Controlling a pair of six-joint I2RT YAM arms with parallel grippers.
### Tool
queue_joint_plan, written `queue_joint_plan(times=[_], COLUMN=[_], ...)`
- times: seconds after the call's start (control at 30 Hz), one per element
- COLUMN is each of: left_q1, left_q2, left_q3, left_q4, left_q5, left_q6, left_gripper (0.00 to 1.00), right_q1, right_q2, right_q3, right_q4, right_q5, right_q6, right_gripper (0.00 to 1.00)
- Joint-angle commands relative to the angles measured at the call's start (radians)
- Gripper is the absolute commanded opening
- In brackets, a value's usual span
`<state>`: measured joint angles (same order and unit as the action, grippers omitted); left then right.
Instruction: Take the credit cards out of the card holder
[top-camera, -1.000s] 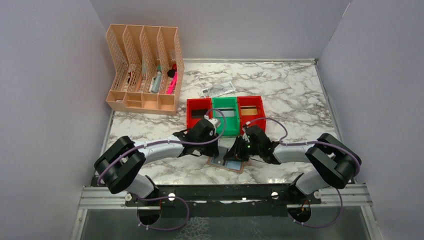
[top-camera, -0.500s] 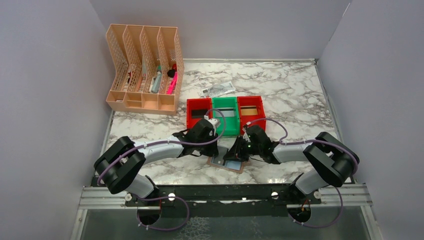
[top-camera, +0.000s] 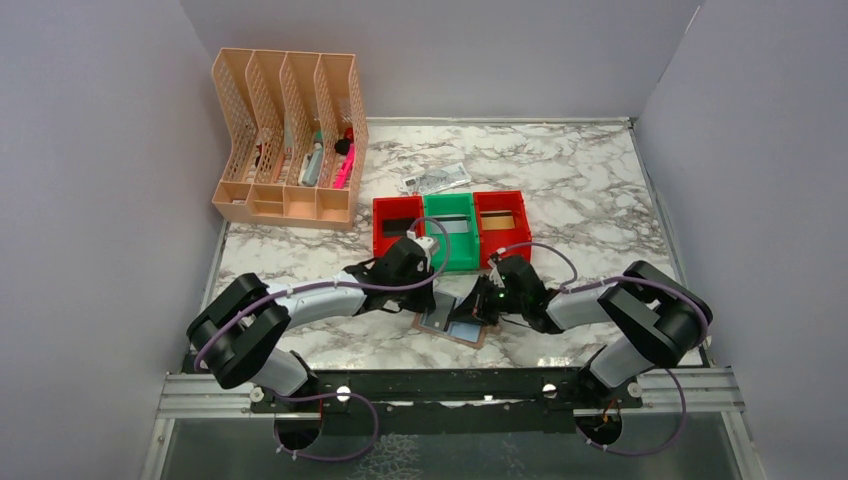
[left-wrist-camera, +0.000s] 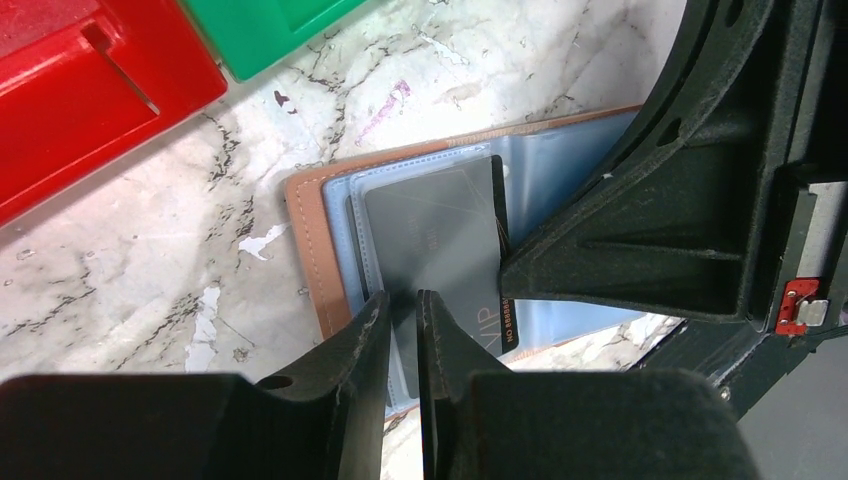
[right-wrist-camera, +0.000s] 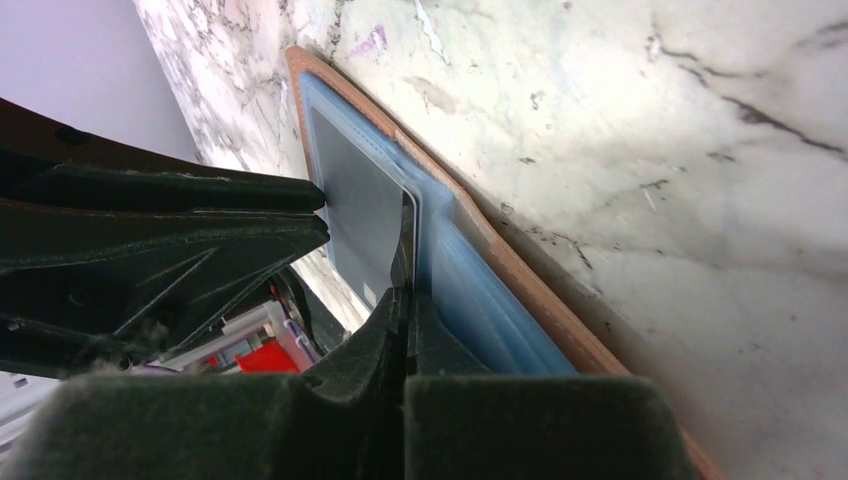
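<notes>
Table layout, seen from the arms' side

A card holder (top-camera: 452, 323) is lying open on the table (top-camera: 580, 190) near the front edge, between the two arms, with a card (left-wrist-camera: 440, 240) resting on its left panel. Just behind it, three bins are sitting side by side in a touching row: left bin (top-camera: 398, 203), middle bin (top-camera: 447, 200), right bin (top-camera: 524, 225). Behind that row, a paper note (top-camera: 435, 180) is lying a little apart. A slotted desk rack (top-camera: 232, 120) is standing toward the far left corner, holding pens (top-camera: 312, 160) in its right-hand slots.
</notes>
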<state>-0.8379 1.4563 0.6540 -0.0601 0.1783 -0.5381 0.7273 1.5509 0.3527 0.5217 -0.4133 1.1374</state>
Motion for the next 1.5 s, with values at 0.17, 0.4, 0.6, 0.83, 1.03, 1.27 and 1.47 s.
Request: queue_joint_plan(times=[0.17, 0.4, 0.6, 0.83, 1.03, 1.27, 1.47], left_q1=[-0.021, -0.021, -0.022, -0.022, -0.023, -0.024, -0.036], left_q2=[-0.011, -0.001, 0.002, -0.031, -0.113, -0.111, -0.007], left_q3=[-0.051, -0.057, -0.057, -0.050, -0.022, -0.027, -0.047], left_q4=[-0.035, -0.033, -0.032, -0.030, -0.006, 0.082, 0.069], left_q5=[0.041, 0.008, 0.007, 0.021, 0.014, 0.104, 0.117], left_q6=[-0.018, -0.027, -0.024, -0.025, -0.034, -0.034, -0.052], left_gripper=[0.18, 0.18, 0.18, 0.20, 0.30, 0.35, 0.35], right_q1=[0.006, 0.004, 0.003, 0.001, 0.001, 0.001, 0.001], right_q2=[-0.039, -0.109, -0.157, -0.187, -0.146, -0.125, -0.128], right_q3=[-0.027, -0.062, -0.080, -0.080, -0.051, -0.045, -0.044], right_q4=[0.047, -0.068, -0.135, -0.159, -0.166, -0.169, -0.169], right_q5=[0.025, 0.058, 0.074, 0.102, 0.112, 0.107, 0.110], right_q6=[0.023, -0.005, -0.019, -0.013, -0.021, -0.030, -0.028], right_gripper=[0.01, 0.01, 0.01, 0.02, 0.02, 0.02, 0.02])
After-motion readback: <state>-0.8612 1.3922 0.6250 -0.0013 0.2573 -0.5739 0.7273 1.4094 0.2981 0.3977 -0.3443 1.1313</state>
